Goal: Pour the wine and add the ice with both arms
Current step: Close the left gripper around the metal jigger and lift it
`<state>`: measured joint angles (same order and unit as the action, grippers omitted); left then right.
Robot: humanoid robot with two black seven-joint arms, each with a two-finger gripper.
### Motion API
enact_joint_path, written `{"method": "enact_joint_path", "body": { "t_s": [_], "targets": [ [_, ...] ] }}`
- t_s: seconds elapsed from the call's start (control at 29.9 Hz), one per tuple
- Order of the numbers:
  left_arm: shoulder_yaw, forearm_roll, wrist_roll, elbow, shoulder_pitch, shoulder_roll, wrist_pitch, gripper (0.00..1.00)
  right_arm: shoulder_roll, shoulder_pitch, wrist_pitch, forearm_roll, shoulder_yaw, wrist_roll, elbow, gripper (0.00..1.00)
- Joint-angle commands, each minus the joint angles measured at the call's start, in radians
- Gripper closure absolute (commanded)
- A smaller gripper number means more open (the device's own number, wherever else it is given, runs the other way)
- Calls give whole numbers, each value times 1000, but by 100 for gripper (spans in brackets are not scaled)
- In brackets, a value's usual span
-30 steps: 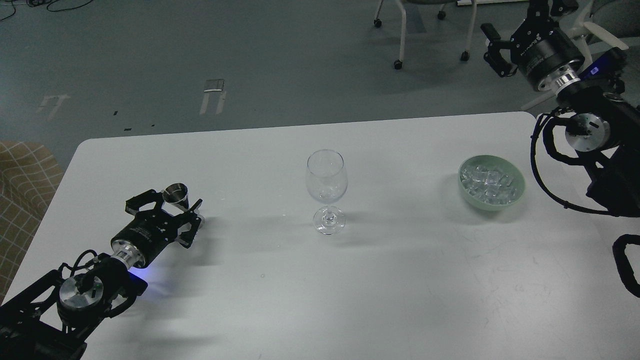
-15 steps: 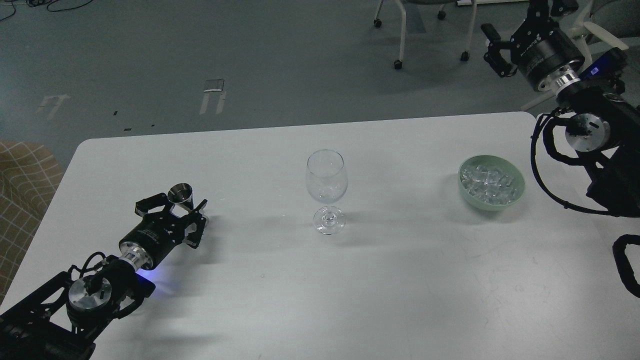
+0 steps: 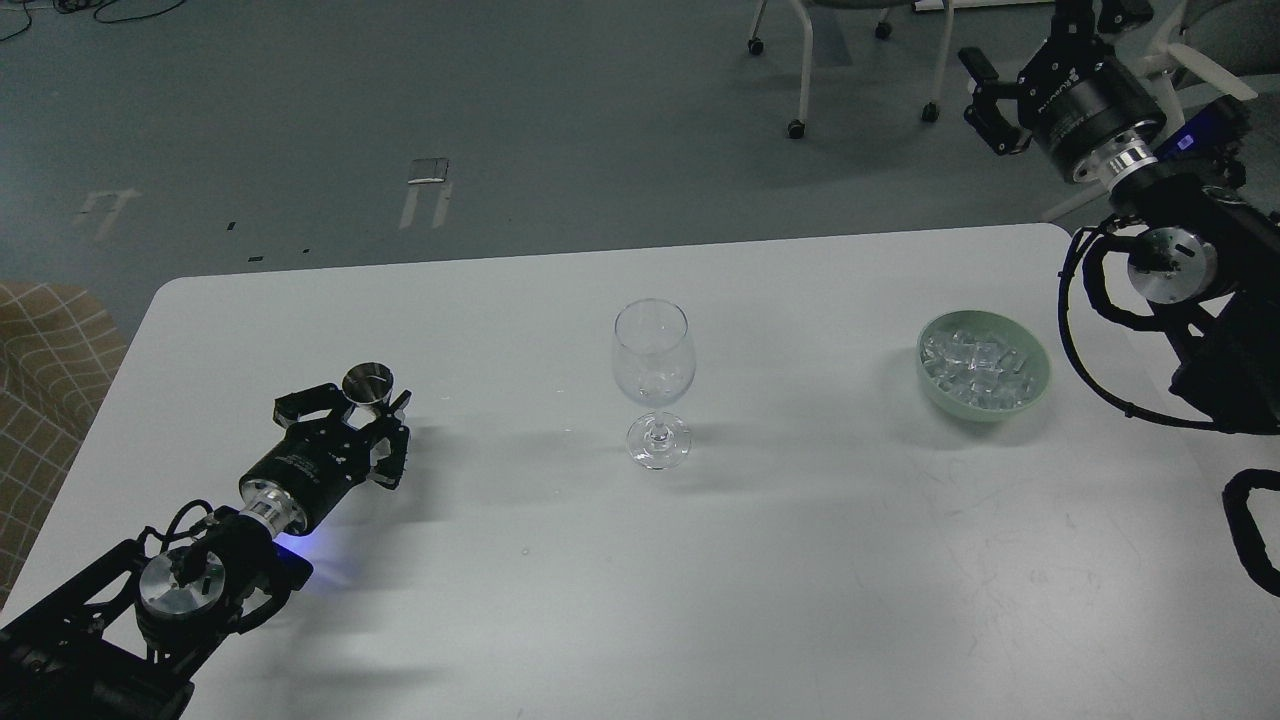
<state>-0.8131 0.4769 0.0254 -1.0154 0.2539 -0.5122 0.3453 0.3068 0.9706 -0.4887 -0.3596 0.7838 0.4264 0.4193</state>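
Note:
My left gripper (image 3: pixel 362 408) is at the table's left, shut on a small steel measuring cup (image 3: pixel 367 384) that still stands on the table. Whether the cup holds wine cannot be seen. A clear stemmed wine glass (image 3: pixel 653 372) stands at the table's middle, well to the right of the cup. A pale green bowl (image 3: pixel 1030 395) at the right holds several clear ice cubes (image 3: pixel 978 365). My right gripper (image 3: pixel 988 100) is open and empty, high beyond the table's far right corner, above and behind the bowl.
The white table (image 3: pixel 700 580) has rounded far corners, and its far edge runs behind the glass. Chair legs on castors (image 3: pixel 797 125) stand on the grey floor beyond. A tan checked seat (image 3: pixel 45 370) is beside the table's left edge.
My left gripper has moved a little to the right, toward the glass, nudging the steel cup. The right arm has hardly moved.

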Motion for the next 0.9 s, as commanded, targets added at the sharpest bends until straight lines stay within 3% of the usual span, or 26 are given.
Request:
{"method": "enact_joint_path", "body": {
  "t_s": [0.0,0.2,0.6,0.8,0.87],
  "targets": [
    [-3,0,-1,3,-1,3,0,75,-2,-1,0,-1,-1,0,0,0],
    [0,0,1,32,5,18,40,87,-3,0,0,-1,-3,0,0,0],
    [0,2,11,34,33,20,60,95,-3,0,0,-1,-3,0,1,0],
    [0,3,94,23,61,9,58,96,-2,0,0,-1,-3,0,0,0],
    [0,3,102,20,68,3,57,96,-2,0,0,-1,-3,0,0,0]
  ]
}}
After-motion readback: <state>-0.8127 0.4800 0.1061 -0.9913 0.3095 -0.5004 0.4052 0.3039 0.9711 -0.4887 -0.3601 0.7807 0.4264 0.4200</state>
